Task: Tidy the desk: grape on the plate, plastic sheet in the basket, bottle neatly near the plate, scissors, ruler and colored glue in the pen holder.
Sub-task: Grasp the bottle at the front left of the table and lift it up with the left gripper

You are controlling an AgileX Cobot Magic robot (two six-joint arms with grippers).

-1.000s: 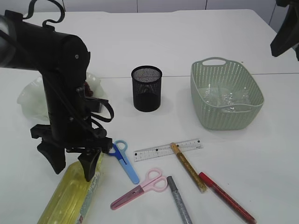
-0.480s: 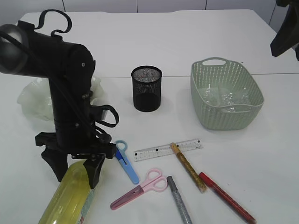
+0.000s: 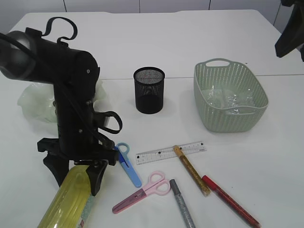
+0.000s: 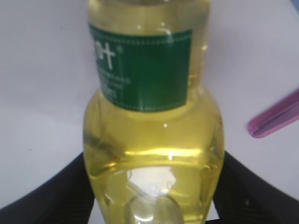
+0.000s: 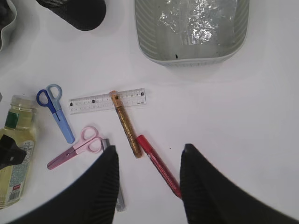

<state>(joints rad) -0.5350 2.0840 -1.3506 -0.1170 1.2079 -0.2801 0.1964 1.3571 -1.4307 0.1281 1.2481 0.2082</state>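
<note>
A bottle (image 3: 71, 199) of yellow liquid with a green label lies on its side at the front left. My left gripper (image 3: 76, 183) stands open over it, one finger on each side of its shoulder (image 4: 149, 126). The pale green plate (image 3: 28, 102) sits behind the left arm; the grape is hidden. The crumpled plastic sheet (image 3: 227, 100) lies in the basket (image 3: 218, 61). Blue scissors (image 3: 128, 164), pink scissors (image 3: 142, 191), the ruler (image 3: 161, 153) and gold (image 3: 191, 170), red (image 3: 230, 200) and silver (image 3: 183, 205) glue pens lie in front of the black mesh pen holder (image 3: 149, 90). My right gripper (image 5: 149, 154) hangs open high above the pens.
The left arm's black body (image 3: 71, 95) blocks the view of the plate's right side. The gold pen lies across the ruler just right of its middle. The right arm (image 3: 287, 40) shows only at the top right corner.
The left arm has shifted slightly right and lowered, so its fingers now reach further down around the bottle's shoulder. The right arm and the loose items have not moved.
</note>
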